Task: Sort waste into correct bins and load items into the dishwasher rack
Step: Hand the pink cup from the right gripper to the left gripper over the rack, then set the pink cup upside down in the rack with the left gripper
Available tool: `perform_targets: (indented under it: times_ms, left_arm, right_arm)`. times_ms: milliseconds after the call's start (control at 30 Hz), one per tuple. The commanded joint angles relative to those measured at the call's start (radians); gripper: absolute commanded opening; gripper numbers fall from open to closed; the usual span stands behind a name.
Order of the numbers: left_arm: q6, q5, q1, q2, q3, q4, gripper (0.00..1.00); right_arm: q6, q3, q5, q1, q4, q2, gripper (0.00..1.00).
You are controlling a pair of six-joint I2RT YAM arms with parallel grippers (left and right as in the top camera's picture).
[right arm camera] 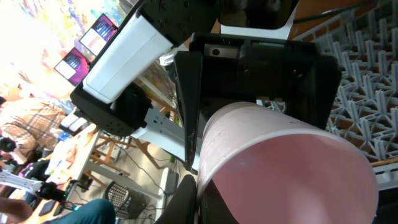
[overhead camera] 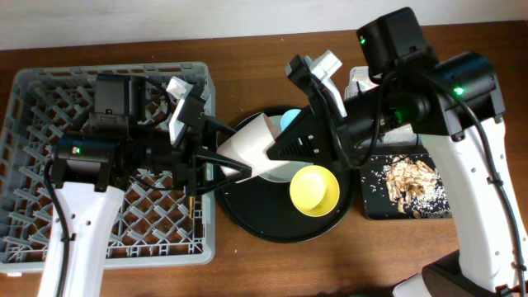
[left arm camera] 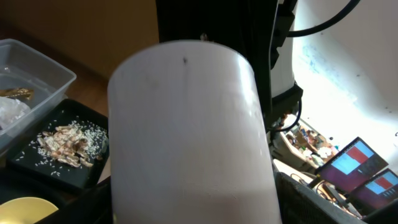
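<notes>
The pink cup (overhead camera: 250, 147) is held lying on its side in the air above the left edge of the round black tray (overhead camera: 247, 219), just beside the dishwasher rack (overhead camera: 49, 107). It is between the still open fingers of the left gripper (overhead camera: 242, 150). The right gripper (overhead camera: 285, 148) is met at the cup's other end, and grips the cup by its rim.

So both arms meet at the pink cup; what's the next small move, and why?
Probably the left gripper should clamp firmly on the pink cup before the right gripper lets go. It straddles the cup above the round tray, the rack sits beside the left arm, and whose grip bears the cup is unclear.
</notes>
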Motion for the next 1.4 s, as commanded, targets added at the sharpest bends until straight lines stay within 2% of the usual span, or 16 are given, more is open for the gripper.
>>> perform_targets:
  times_ms: [0, 67, 133, 233, 300, 333, 367, 467, 567, 633, 733, 800, 900, 1233, 1367]
  left_arm:
    - [0.016, 0.035, -0.002, -0.016, 0.005, 0.005, 0.68]
    - [0.016, 0.034, -0.002, -0.016, 0.005, 0.005, 0.58]
    - [-0.004, -0.036, -0.002, -0.016, 0.005, 0.002, 0.51]
    - [-0.183, -0.347, -0.002, -0.018, 0.006, 0.005, 0.47]
    - [-0.343, -0.641, -0.002, -0.018, 0.018, 0.005, 0.46]
    - [-0.385, -0.745, -0.002, -0.018, 0.027, 0.001, 0.44]
    - [-0.442, -0.893, -0.002, -0.018, 0.04, -0.01, 0.43]
    - [-0.536, -1.267, -0.002, -0.015, 0.069, -0.052, 0.37]
    - [-0.562, -1.355, 0.003, 0.028, 0.069, -0.073, 0.3]
    - [-0.57, -1.374, 0.016, 0.081, 0.069, -0.121, 0.3]
    - [-0.569, -1.467, 0.047, 0.228, 0.069, -0.259, 0.36]
    - [-0.569, -1.467, 0.068, 0.278, 0.069, -0.26, 0.37]
    - [-0.57, -1.474, 0.077, 0.314, 0.069, -0.208, 0.3]
    - [-0.569, -1.473, 0.074, 0.38, 0.063, -0.207, 0.3]
    - [-0.569, -1.474, 0.067, 0.381, -0.001, -0.171, 0.31]
  right_arm:
    - [-0.022, -0.032, 0.005, 0.004, 0.001, 0.008, 0.04]
    - [-0.021, -0.031, 0.004, 0.003, 0.005, 0.007, 0.06]
    - [-0.021, -0.032, 0.005, 0.003, 0.005, 0.007, 0.22]
    - [-0.021, -0.031, 0.012, -0.026, 0.005, 0.007, 0.49]
    - [-0.021, -0.031, 0.077, -0.064, 0.004, 0.007, 0.75]
    - [-0.019, -0.032, 0.134, -0.076, 0.003, 0.007, 0.9]
    - [-0.008, -0.032, 0.229, -0.084, -0.005, 0.007, 0.99]
    - [-0.006, -0.032, 0.487, -0.082, -0.022, 0.007, 0.99]
    - [-0.006, -0.032, 0.569, -0.082, -0.022, 0.008, 0.99]
    - [-0.006, -0.032, 0.579, -0.082, -0.022, 0.008, 0.99]
    - [-0.006, -0.032, 0.578, -0.082, -0.022, 0.008, 0.99]
    - [-0.006, -0.032, 0.578, -0.082, -0.022, 0.008, 0.99]
    - [-0.006, -0.032, 0.579, -0.082, -0.022, 0.008, 0.98]
    - [-0.006, -0.032, 0.579, -0.082, -0.022, 0.008, 0.99]
    - [-0.006, -0.032, 0.578, -0.082, -0.022, 0.008, 0.99]
